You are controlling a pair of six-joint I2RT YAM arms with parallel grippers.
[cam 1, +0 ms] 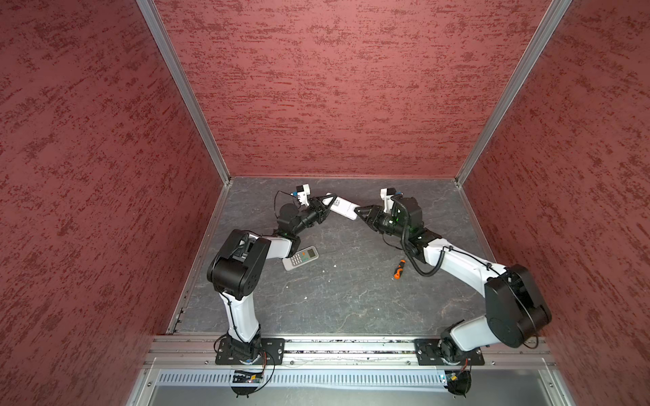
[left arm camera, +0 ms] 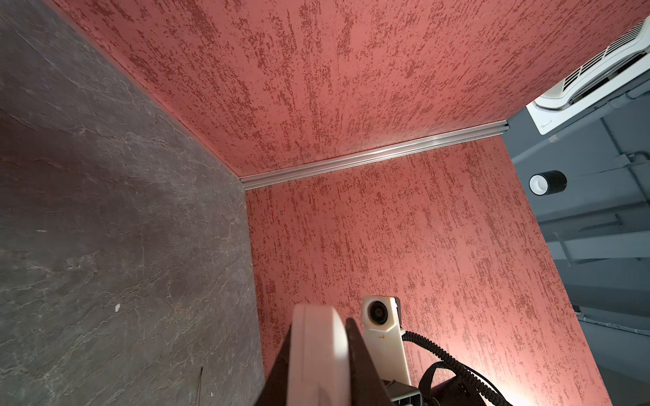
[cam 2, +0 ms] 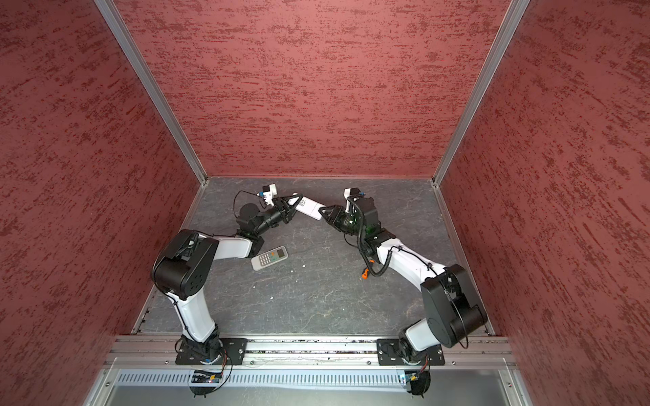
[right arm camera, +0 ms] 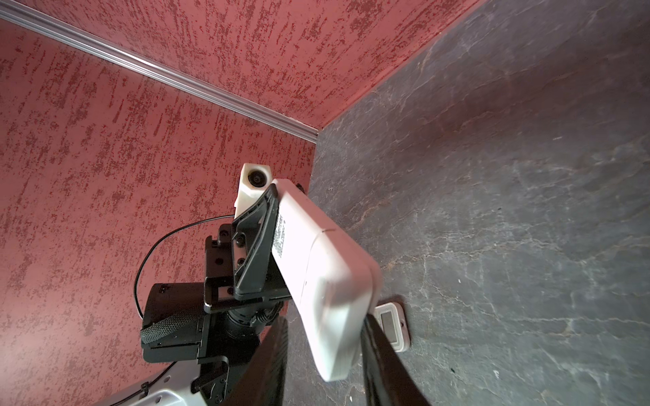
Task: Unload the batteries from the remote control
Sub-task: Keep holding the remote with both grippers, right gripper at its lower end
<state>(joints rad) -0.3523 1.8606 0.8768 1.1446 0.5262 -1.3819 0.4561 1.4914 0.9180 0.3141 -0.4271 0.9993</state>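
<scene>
A white remote control [cam 1: 344, 207] [cam 2: 309, 207] hangs in the air near the back of the table, its labelled back face [right arm camera: 327, 274] turned toward the right wrist camera. My left gripper [cam 1: 332, 200] [left arm camera: 320, 323] is shut on its far end, one finger on each broad face. My right gripper [cam 1: 357, 211] [right arm camera: 324, 318] straddles the near end. One of its fingers touches the remote, while a strip of table shows between the other finger [right arm camera: 278, 351] and the remote. The batteries are hidden.
A second white remote [cam 1: 300, 257] [cam 2: 269, 258] with a screen and buttons lies face up on the grey slate table [cam 1: 351, 298], below my left forearm. An orange-and-black screwdriver [cam 1: 399, 269] lies by my right forearm. Red walls close in three sides.
</scene>
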